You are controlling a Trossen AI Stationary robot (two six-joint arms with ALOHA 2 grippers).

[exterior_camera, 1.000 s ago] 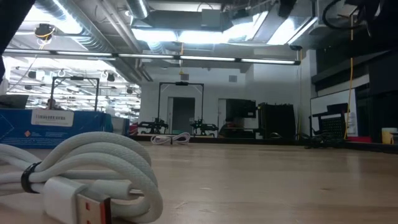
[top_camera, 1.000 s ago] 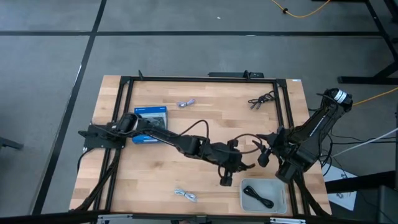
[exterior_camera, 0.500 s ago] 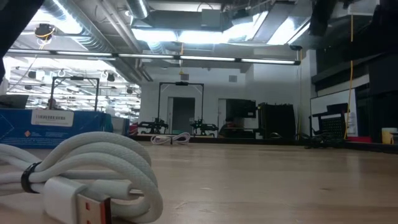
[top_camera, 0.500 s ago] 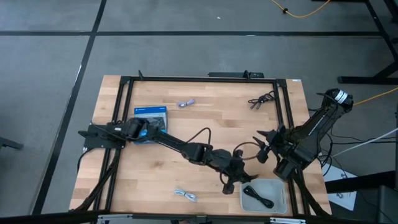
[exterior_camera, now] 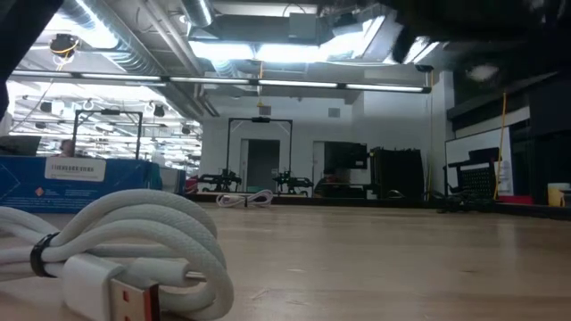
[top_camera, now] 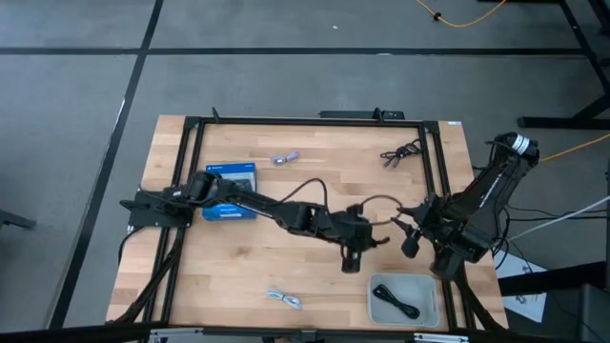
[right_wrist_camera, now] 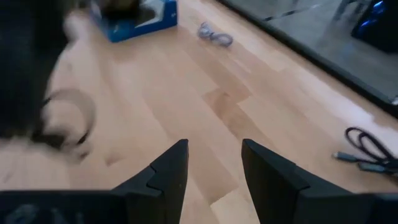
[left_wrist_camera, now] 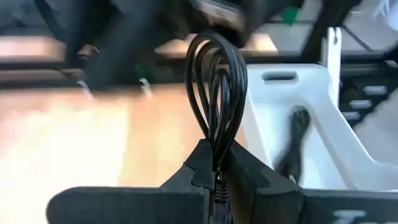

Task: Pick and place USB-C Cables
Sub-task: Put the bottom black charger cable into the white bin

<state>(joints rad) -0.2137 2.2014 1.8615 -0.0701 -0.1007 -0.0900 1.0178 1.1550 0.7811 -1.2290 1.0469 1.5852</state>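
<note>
The wooden table (top_camera: 315, 191) sits inside a black frame on grey floor. In the low view the room behind is a long hall with ceiling strip lights and dark racks; a blurred dark mass of arm crosses the top edge and cannot be resolved.

The blue box (top_camera: 231, 177) lies at 10 o'clock from table centre, partly covered by the left arm. Its white lettering shows in the low view but is too small to read.

The left arm reaches from 9 o'clock to the table centre. The left gripper (top_camera: 351, 259) hangs at 5 o'clock from centre, its fingers (left_wrist_camera: 186, 177) pressed together on a looped black cable (left_wrist_camera: 216, 106); the cable's lower end is hidden between them.

The right arm comes in from the 3 o'clock edge. The right gripper (right_wrist_camera: 214, 165) has its fingers spread, holding nothing, over bare wood.

The pale grey tray (top_camera: 431, 303) sits at 5 o'clock near the table corner, holding a coiled black cable (top_camera: 396, 300).

Another black cable (top_camera: 402, 151) lies at 1 o'clock. One pale cable (top_camera: 285, 158) lies at 11 o'clock near the box; a second pale cable (top_camera: 285, 299) at 6 o'clock fills the low view's near corner, its far end cut off.
</note>
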